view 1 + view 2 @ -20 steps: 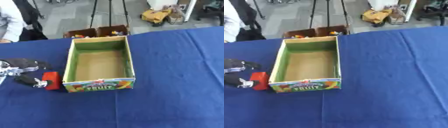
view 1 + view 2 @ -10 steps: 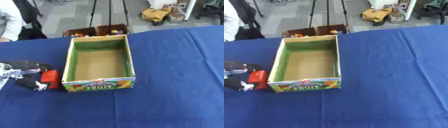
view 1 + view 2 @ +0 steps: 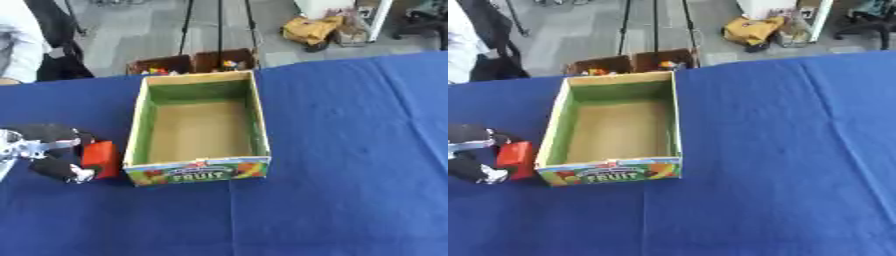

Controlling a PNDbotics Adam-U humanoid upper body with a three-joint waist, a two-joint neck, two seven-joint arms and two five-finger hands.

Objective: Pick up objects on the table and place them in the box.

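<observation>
A red block (image 3: 101, 158) sits just left of the cardboard fruit box (image 3: 258, 125), close to its left wall. My left hand (image 3: 52, 152) comes in from the left edge, its fingers and thumb curled round the red block. The box stands in the middle of the blue table (image 3: 350, 150) with its top open, and nothing shows inside it. My right hand is out of sight.
Beyond the table's far edge stand two small brown boxes (image 3: 194, 62) with coloured items, tripod legs and a yellow bag (image 3: 315, 30) on the floor. A person stands at the far left corner.
My left hand has drawn closer round the red block, with fingers now on both sides of it. The box has stayed put.
</observation>
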